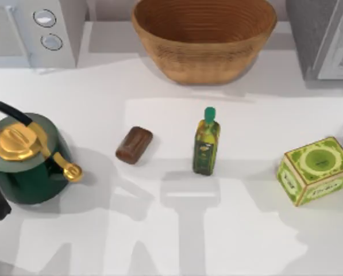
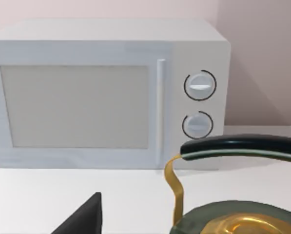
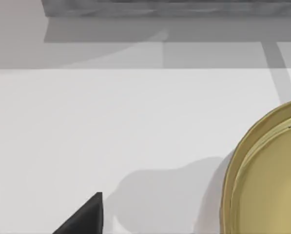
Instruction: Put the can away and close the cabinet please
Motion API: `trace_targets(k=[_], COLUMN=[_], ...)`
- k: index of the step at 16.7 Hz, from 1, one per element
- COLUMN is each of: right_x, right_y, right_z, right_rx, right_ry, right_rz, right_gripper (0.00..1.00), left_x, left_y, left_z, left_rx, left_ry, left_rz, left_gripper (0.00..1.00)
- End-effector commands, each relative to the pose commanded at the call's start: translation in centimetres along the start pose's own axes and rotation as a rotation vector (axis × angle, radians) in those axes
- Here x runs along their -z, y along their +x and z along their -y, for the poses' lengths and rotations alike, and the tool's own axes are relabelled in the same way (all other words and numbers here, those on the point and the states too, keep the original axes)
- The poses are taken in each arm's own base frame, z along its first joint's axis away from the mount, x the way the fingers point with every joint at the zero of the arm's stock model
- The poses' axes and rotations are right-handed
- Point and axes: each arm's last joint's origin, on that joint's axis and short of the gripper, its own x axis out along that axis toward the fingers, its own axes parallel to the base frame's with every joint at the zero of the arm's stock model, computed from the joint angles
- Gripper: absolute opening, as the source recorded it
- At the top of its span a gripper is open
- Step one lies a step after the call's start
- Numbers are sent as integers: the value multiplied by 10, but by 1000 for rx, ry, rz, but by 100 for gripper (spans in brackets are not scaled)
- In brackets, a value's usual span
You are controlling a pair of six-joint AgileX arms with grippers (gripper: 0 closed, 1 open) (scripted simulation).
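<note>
still, no readable label on brown can (image 1: 134, 145); jaws state: cannot tell.

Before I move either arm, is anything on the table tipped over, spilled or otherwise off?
One thing: the brown can lies on its side between the green kettle and the upright oil bottle. No spill or damage shows. The green box sits skewed to the table edge, intact.
</note>
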Motion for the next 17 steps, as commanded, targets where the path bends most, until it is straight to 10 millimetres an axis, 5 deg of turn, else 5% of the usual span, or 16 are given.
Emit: trace_targets(k=[12, 17], right_x=[0, 0], right_y=[0, 0], right_z=[0, 0], right_rx=[0, 0], right_ry=[0, 0], right_rz=[0, 0], right_gripper=[2, 0], left_x=[0, 0], left_y=[0, 0], left_z=[0, 0], left_rx=[0, 0], left_ry=[0, 0], left_rz=[0, 0], left_gripper=[100, 100])
